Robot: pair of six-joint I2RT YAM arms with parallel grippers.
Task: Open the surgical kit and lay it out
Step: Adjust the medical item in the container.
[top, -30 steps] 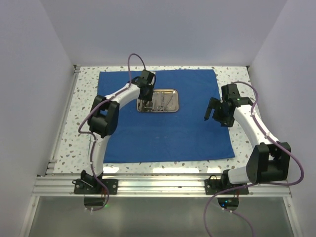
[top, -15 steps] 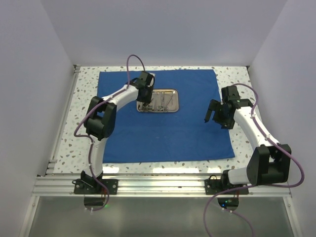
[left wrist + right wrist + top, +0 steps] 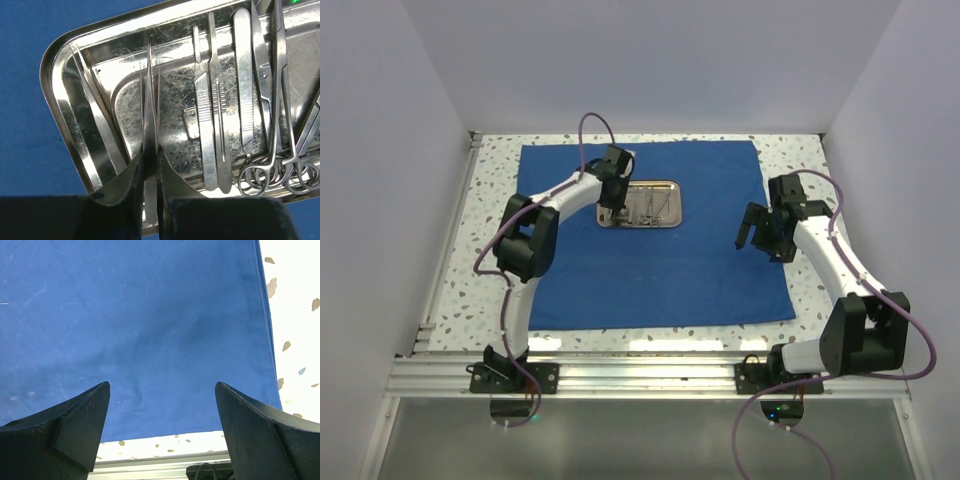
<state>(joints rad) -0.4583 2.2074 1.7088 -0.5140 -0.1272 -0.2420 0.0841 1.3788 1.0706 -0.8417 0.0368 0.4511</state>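
Observation:
The royal-blue cloth wrap (image 3: 660,240) lies spread flat on the table. The steel tray (image 3: 665,186) sits on its far middle part and holds several silver instruments. My left gripper (image 3: 609,212) is at the tray's left end, shut on thin pointed tweezers (image 3: 150,100) that reach up over the tray floor (image 3: 170,95). Flat-handled tools (image 3: 216,115), another pair of tweezers (image 3: 242,75) and ring-handled forceps (image 3: 280,170) lie to the right in the tray. My right gripper (image 3: 744,228) hovers open and empty over the cloth's right part (image 3: 150,315).
The speckled tabletop (image 3: 495,230) shows around the cloth. An aluminium rail (image 3: 650,375) runs along the near edge. White walls stand on the left, right and far sides. The cloth's near right corner (image 3: 272,400) lies below my right gripper.
My left gripper has stayed at the tray's left end with only slight arm shifts. My right arm has barely moved.

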